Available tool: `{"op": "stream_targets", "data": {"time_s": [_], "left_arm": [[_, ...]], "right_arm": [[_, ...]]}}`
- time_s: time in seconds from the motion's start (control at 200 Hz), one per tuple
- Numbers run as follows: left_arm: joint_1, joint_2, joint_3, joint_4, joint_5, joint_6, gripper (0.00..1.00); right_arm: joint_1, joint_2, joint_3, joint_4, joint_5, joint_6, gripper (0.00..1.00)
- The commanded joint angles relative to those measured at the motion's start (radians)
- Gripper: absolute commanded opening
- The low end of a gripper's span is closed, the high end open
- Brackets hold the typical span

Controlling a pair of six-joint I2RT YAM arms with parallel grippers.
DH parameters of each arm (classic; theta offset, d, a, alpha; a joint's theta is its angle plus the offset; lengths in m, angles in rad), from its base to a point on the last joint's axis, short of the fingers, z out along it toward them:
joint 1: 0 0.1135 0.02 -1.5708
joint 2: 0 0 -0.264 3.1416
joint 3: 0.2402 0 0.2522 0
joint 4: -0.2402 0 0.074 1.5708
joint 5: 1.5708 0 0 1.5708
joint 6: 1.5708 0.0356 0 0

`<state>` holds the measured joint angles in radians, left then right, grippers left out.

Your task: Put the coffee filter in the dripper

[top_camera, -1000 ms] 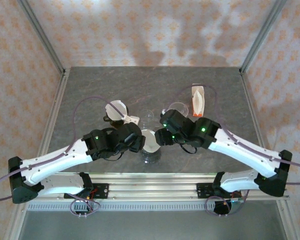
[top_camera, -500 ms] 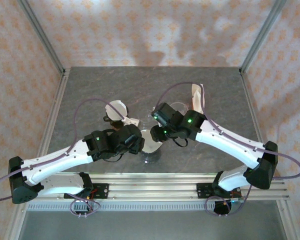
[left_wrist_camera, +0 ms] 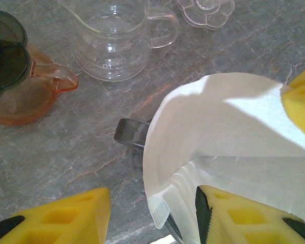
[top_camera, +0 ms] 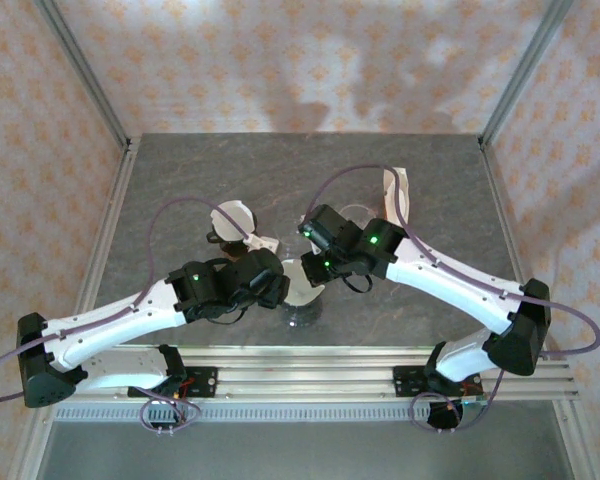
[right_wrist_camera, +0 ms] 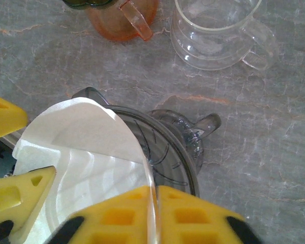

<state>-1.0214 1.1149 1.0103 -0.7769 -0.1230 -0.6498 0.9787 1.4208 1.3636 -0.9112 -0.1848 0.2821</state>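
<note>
The white paper coffee filter [top_camera: 302,283] [left_wrist_camera: 218,132] [right_wrist_camera: 81,147] stands opened as a cone in the mouth of the dark glass dripper [top_camera: 302,312] [right_wrist_camera: 178,147], tilted toward the left arm. The dripper's handle [left_wrist_camera: 129,133] pokes out beside it. My right gripper [top_camera: 318,268] [right_wrist_camera: 155,190] is shut on the filter's thin upper edge. My left gripper [top_camera: 278,285] [left_wrist_camera: 152,198] is open. One of its fingers lies against the filter's side and the other stands apart over the table.
A clear glass server [left_wrist_camera: 112,46] [right_wrist_camera: 213,35] and an orange jug with a dark lid [left_wrist_camera: 20,96] [right_wrist_camera: 122,15] stand just behind the dripper. A clear flower-shaped piece [left_wrist_camera: 206,7] lies farther back. A white and orange pack [top_camera: 395,195] stands at the back right.
My right gripper moved left to the filter and closed on its edge. The left arm stayed put, jaws unchanged.
</note>
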Motion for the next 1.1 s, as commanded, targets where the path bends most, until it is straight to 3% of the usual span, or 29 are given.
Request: {"op": "stream_targets", "data": {"time_s": [0.0,0.485,0.856,0.921,1.096], "left_arm": [[-0.007,-0.009,-0.011,0.008,0.001,-0.008,0.49],[-0.006,-0.026,-0.043,0.025,0.008,-0.024,0.5],[0.014,-0.109,-0.087,0.089,0.026,-0.045,0.71],[0.019,-0.101,-0.09,0.086,0.032,-0.047,0.7],[0.022,-0.102,-0.107,0.088,0.032,-0.061,0.56]], "right_arm": [[-0.005,0.001,0.027,-0.006,0.034,0.003,0.0],[0.07,0.067,0.06,-0.074,0.249,-0.009,0.0],[0.075,0.066,0.063,-0.074,0.245,-0.007,0.0],[0.075,0.067,0.063,-0.072,0.243,-0.006,0.0],[0.074,0.064,0.057,-0.066,0.24,-0.001,0.0]]}}
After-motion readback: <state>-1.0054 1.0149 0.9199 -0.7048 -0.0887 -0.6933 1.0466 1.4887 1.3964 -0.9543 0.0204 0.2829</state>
